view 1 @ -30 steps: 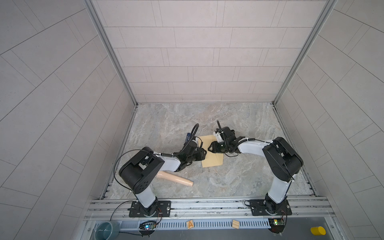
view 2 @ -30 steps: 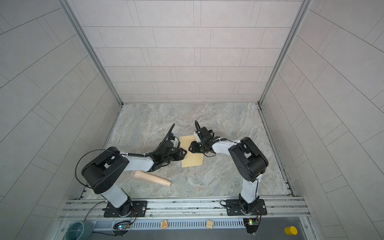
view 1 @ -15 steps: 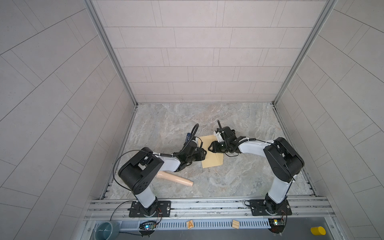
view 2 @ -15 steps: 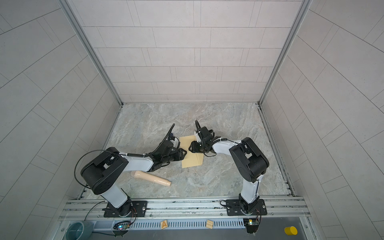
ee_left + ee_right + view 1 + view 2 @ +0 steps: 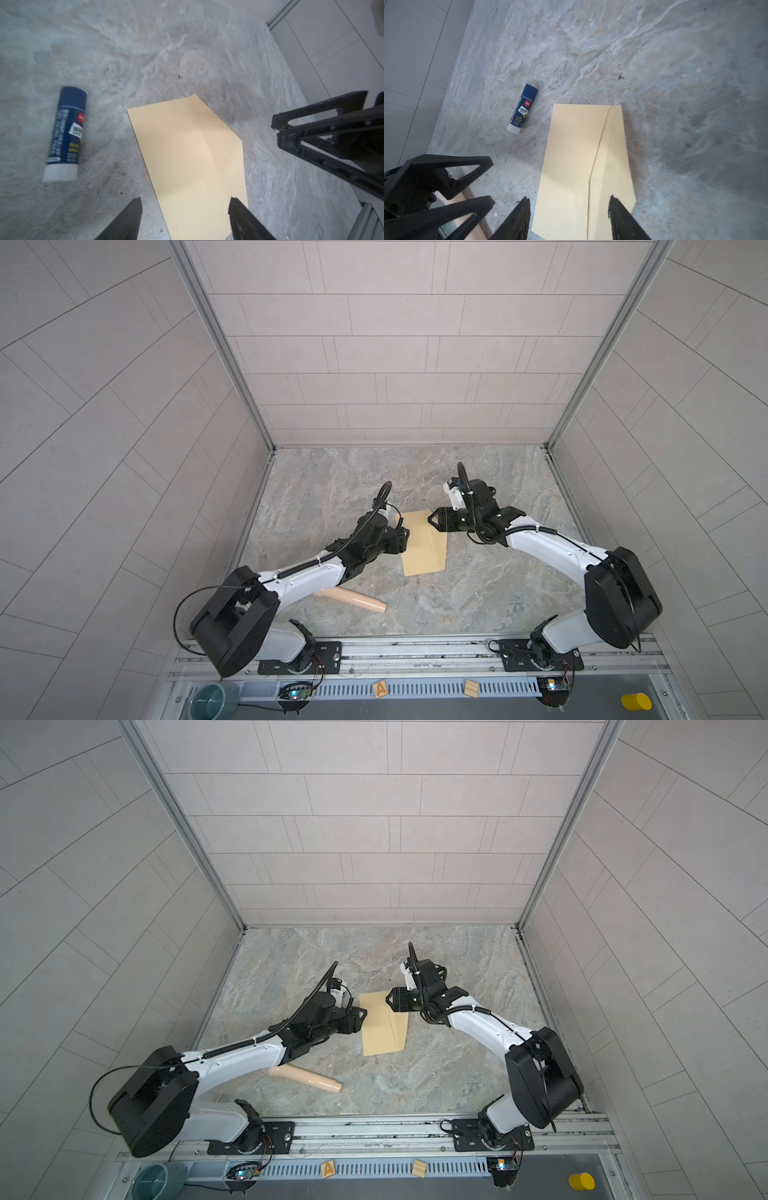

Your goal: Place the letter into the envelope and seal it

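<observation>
1. Envelope [image 5: 423,545]: tan, lying flat mid-counter [image 5: 478,597], flap folded over the body, between the two arms.
2. Left end effector [image 5: 185,204]: released, fingertips spread wide over the envelope's left edge, nothing gripped.
3. Right end effector [image 5: 569,202]: released, fingertips spread over the envelope's far right corner, nothing gripped.
4. Glue stick [image 5: 66,133]: dark blue, white base, lying on the counter near the envelope, not touching.
5. Beige cylinder [image 5: 353,599]: lying on the counter toward the front, partly under the left arm, apart from the envelope.
</observation>
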`<act>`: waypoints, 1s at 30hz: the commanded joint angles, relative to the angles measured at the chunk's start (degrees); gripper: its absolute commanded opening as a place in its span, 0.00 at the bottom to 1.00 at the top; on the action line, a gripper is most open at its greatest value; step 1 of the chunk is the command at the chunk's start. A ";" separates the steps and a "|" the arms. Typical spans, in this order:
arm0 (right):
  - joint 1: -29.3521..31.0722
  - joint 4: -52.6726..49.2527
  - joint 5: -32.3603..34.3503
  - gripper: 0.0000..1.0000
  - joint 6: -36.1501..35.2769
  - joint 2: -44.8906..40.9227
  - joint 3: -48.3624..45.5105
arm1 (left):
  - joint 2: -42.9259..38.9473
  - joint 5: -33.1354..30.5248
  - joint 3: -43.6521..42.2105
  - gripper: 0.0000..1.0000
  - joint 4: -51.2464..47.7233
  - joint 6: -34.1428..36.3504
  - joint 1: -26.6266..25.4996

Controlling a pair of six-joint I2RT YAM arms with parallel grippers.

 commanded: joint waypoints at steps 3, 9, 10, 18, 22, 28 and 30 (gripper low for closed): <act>-2.52 -2.13 5.46 0.63 -5.09 -2.71 -2.21 | -3.91 -8.46 2.21 0.83 -6.62 7.35 0.39; -4.22 -2.79 2.98 0.71 -5.88 1.60 -1.12 | -3.46 -7.98 3.44 0.97 -6.08 8.61 3.03; -4.32 -2.86 2.81 0.71 -5.68 2.46 -0.87 | -3.14 -7.85 3.77 0.98 -6.05 8.76 3.48; -5.25 -5.29 -2.25 0.71 -5.26 11.16 3.51 | -1.54 -7.19 4.34 1.00 -4.96 9.45 5.40; -5.47 -5.59 -4.16 0.68 -4.73 14.85 5.16 | -0.95 -7.30 4.28 1.00 -3.96 9.82 6.08; -5.48 -3.17 -6.65 0.54 -3.11 17.60 4.97 | 1.15 -8.96 4.81 1.00 -3.95 9.83 7.25; -5.49 -2.07 -7.63 0.47 -2.26 18.21 4.59 | 2.40 -9.20 5.27 1.00 -4.05 9.65 7.58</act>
